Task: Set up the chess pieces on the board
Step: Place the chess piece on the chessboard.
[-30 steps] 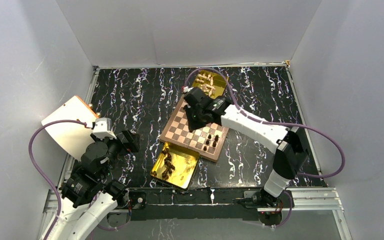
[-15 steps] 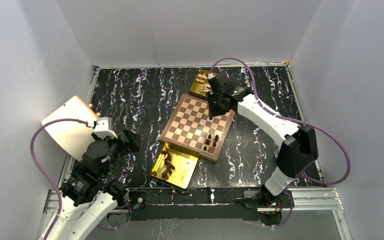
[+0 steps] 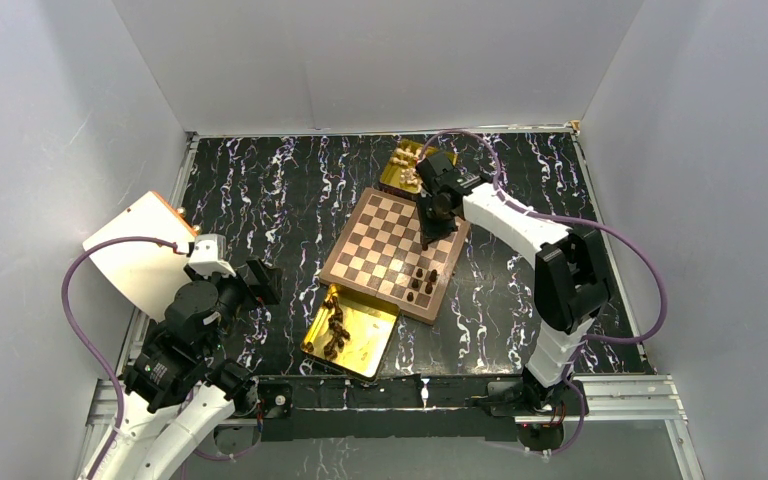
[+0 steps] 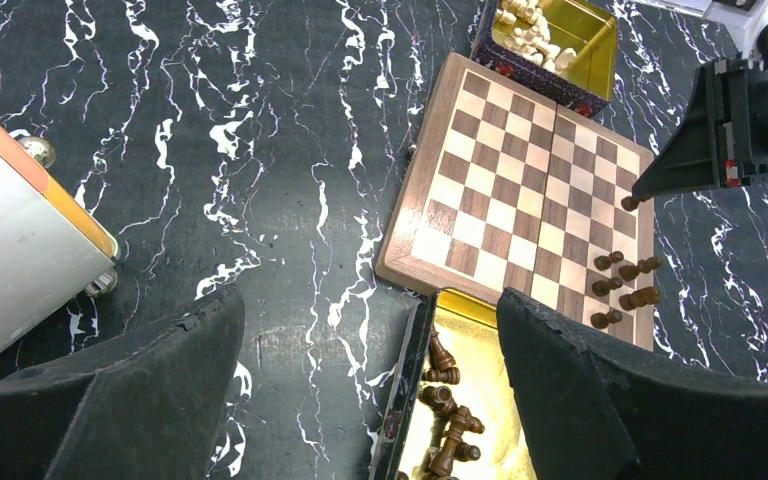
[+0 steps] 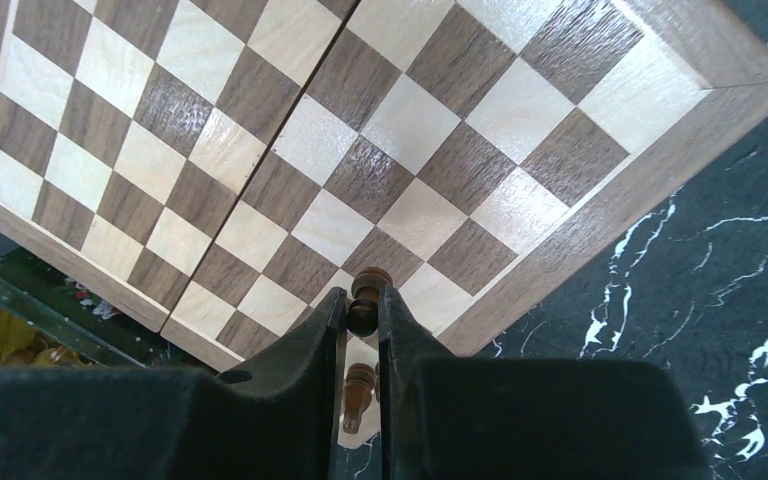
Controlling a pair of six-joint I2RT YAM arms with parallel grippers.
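Right gripper [image 5: 362, 310] pinches a turned, knob-topped dark chess piece [image 5: 368, 288] near the glossy checked wooden board [image 5: 260, 150] rim. Left gripper [image 4: 368, 310]: matte jaws wide.

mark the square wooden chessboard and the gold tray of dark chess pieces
square wooden chessboard [image 3: 380, 250], top view, bare central squares
gold tray of dark chess pieces [image 3: 365, 335], top view, bare gold floor

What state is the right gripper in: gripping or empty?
Shut on a dark chess piece, pinched by the right gripper above the board.
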